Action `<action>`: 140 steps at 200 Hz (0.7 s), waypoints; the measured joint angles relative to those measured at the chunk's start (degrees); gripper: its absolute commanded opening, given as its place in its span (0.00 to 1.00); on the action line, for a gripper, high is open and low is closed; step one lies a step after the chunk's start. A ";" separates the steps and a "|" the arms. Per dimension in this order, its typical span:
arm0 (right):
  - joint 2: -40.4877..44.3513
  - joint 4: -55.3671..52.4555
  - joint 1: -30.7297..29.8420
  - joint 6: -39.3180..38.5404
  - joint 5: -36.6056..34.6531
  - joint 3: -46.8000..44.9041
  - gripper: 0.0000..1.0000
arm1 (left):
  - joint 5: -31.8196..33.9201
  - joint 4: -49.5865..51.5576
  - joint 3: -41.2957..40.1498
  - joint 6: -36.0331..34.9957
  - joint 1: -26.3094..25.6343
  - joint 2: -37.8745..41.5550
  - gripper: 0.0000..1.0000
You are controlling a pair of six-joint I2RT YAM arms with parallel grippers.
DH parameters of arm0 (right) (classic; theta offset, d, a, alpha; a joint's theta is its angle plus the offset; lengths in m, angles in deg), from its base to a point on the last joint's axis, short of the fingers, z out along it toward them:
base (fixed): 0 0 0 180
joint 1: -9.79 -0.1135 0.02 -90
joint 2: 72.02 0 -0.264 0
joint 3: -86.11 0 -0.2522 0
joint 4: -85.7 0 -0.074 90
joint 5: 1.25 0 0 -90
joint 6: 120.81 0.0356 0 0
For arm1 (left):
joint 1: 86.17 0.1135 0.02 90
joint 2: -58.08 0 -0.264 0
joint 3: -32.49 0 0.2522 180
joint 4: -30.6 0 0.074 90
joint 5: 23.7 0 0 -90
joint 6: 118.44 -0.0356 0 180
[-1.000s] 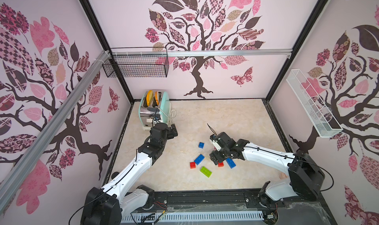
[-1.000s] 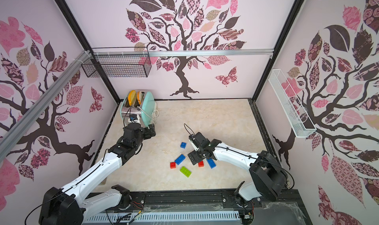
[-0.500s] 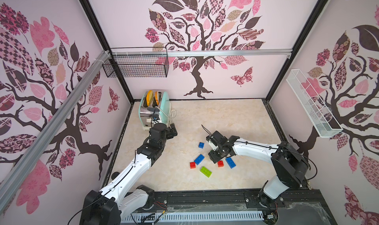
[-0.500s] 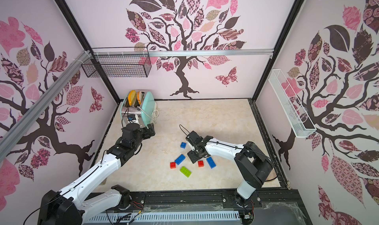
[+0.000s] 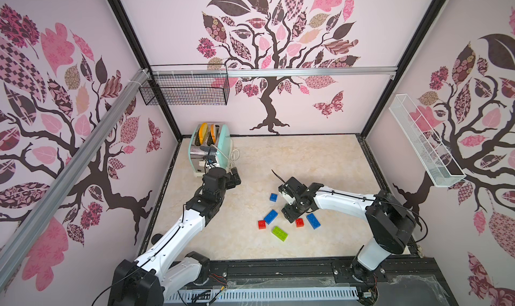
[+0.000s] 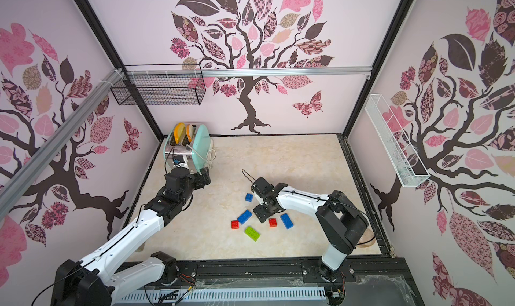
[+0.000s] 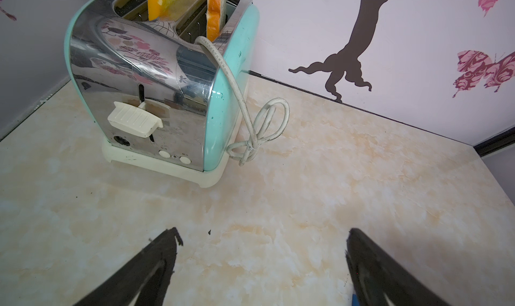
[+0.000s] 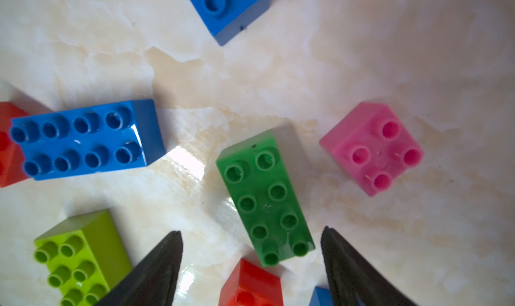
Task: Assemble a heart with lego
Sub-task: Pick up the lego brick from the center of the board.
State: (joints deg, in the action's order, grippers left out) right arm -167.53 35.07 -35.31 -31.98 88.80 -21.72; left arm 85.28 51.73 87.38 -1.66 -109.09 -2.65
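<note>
The lego (image 5: 279,233) lies loose near-centre on the table (image 5: 306,156), the dark green brick (image 8: 264,198) just ahead between the right gripper's (image 8: 250,232) parted, empty fingers, long axis pointing away; the left gripper (image 7: 262,232) gapes far-left.

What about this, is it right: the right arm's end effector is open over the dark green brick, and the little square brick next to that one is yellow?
Not quite. The little square brick next to the dark green brick is pink, not yellow, as the right wrist view shows. The rest is right: the right end effector is open over the dark green brick.
</note>
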 measured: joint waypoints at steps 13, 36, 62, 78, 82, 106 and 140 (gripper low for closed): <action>-0.87 0.00 0.00 -0.61 0.07 0.68 0.76 | 0.00 0.00 0.00 0.00 -0.02 0.02 0.97; -2.05 -0.13 0.00 -1.49 0.35 1.27 0.72 | 0.02 -0.02 0.00 0.00 0.00 0.04 0.97; -3.06 -0.24 0.00 -2.14 0.31 1.38 0.69 | 0.00 0.00 0.00 0.00 -0.02 0.04 0.97; -3.56 -0.39 0.00 -2.82 0.28 1.70 0.66 | -0.02 0.00 0.00 0.00 0.00 0.04 0.97; -3.61 -0.44 0.00 -2.91 0.28 1.81 0.64 | -0.04 0.00 0.00 0.00 0.00 0.04 0.97; -4.00 -0.42 0.00 -3.56 0.31 2.56 0.55 | -0.04 0.00 0.00 0.00 0.00 0.04 0.97; -4.92 -0.46 0.00 -4.20 0.33 3.61 0.41 | -0.44 0.02 0.00 0.17 0.00 0.04 0.97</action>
State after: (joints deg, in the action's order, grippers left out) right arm -172.45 34.61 -35.31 -36.18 89.13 -18.11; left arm 84.85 51.76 87.38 -1.48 -109.09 -2.60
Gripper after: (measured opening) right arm 0.440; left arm 0.974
